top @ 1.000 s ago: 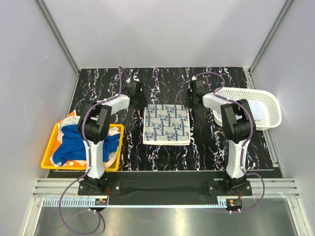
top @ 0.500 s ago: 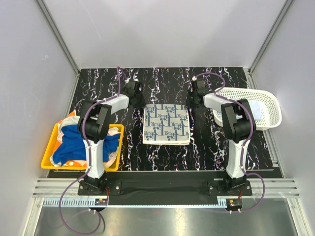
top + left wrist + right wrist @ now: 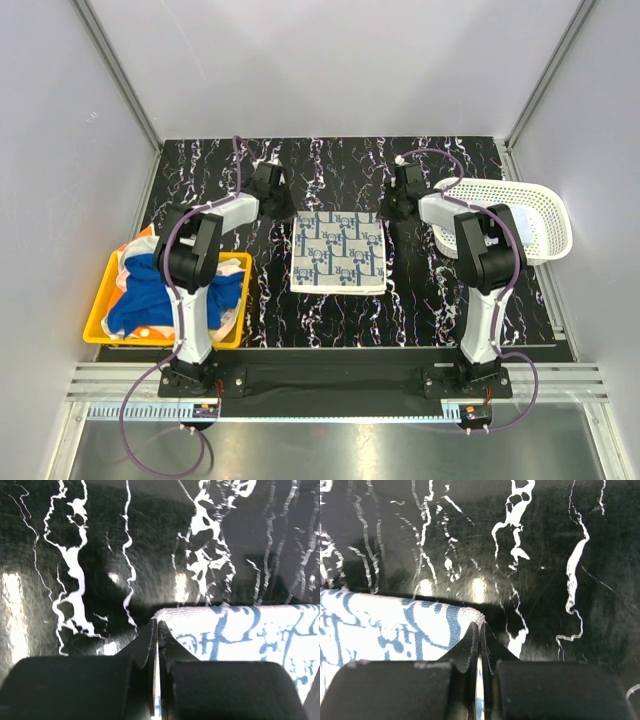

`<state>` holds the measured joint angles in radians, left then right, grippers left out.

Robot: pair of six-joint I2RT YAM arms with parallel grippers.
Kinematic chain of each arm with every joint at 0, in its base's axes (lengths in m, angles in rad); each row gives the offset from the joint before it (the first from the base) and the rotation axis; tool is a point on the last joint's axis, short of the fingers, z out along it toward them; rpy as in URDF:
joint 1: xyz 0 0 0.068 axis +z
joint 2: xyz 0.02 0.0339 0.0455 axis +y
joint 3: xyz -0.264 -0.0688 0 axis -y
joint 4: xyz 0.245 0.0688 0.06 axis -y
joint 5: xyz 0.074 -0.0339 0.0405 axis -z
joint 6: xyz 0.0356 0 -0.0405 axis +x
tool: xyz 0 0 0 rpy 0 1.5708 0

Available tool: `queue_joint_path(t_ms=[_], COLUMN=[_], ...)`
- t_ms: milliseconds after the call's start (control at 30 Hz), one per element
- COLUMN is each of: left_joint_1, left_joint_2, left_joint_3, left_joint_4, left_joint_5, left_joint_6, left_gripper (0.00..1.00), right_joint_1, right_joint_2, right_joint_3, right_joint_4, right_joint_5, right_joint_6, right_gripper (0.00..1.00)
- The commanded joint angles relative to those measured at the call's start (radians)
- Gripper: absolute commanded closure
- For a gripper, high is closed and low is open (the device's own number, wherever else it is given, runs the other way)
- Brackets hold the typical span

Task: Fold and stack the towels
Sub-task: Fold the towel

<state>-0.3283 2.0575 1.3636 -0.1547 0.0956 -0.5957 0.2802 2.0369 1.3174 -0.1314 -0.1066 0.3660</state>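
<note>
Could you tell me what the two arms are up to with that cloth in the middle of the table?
They are working on folding towels. The left gripper and the right gripper are each shut on a far corner of the blue-patterned towel, which lies flat mid-table. The other towels, blue and orange-patterned among them, sit heaped in the yellow bin on the left. A white basket stands on the right.

Nothing readable but some letters on the patterned towel is showing in any view: no words, labels, brand names or numbers. The blue marks on the patterned towel [image 3: 240, 630], lying at the tips of the left gripper [image 3: 155, 625] and spreading off to its right, are forming ornament and letters.
</note>
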Motion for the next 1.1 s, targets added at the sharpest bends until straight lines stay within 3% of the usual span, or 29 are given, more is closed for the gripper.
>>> queue_joint_path(t_ms=[0,333,900,1067], left_joint_1=[0.006,0.006,-0.049,-0.071], left_joint_2=[-0.106,-0.266,-0.601,-0.642], left_joint_3=[-0.015,-0.147,-0.616,-0.692], left_joint_4=[0.096,0.194,0.356,0.340], left_joint_5=[0.035,0.079,0.081,0.079], left_joint_6=[-0.003,-0.050,-0.115,-0.107], left_gripper=[1.00,1.00,1.00,1.00], right_joint_1=[-0.010,-0.010,-0.004,0.019], right_joint_2=[-0.116,-0.285,-0.627,-0.720], right_joint_3=[-0.029,-0.217,-0.650,-0.765], right_joint_4=[0.087,0.225,0.386,0.403], right_joint_5=[-0.002,-0.033,-0.100,-0.128], right_joint_6=[-0.010,0.024,0.134,0.168], right_gripper=[0.98,0.98,0.97,0.86])
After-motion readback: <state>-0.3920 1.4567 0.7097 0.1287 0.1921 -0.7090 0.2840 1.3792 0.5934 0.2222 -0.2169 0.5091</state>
